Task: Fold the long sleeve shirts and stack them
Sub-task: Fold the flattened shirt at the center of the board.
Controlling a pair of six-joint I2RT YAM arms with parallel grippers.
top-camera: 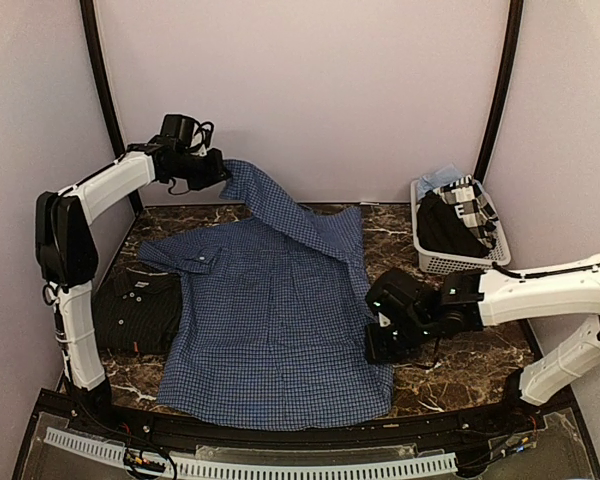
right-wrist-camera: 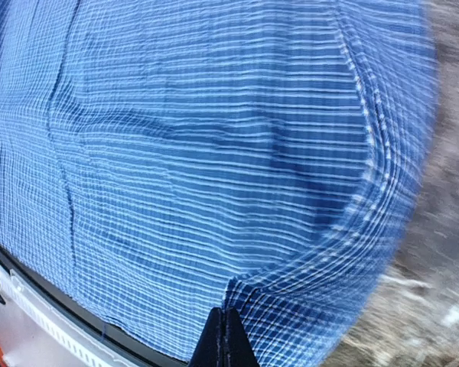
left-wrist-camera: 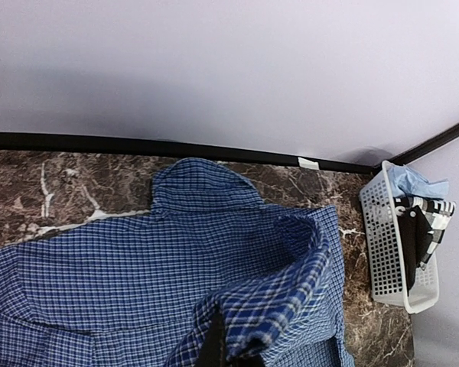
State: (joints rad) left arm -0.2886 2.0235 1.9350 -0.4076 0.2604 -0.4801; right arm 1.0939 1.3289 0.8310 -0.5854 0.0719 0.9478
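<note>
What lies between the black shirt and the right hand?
The blue checked shirt fills that stretch, spread flat from the black shirt to the right hand, which pinches its edge. The top view shows it.

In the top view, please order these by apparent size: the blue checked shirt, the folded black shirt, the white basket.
1. blue checked shirt: by far the largest.
2 and 3. folded black shirt and white basket: they look about equal, so I would not rank them.
</note>
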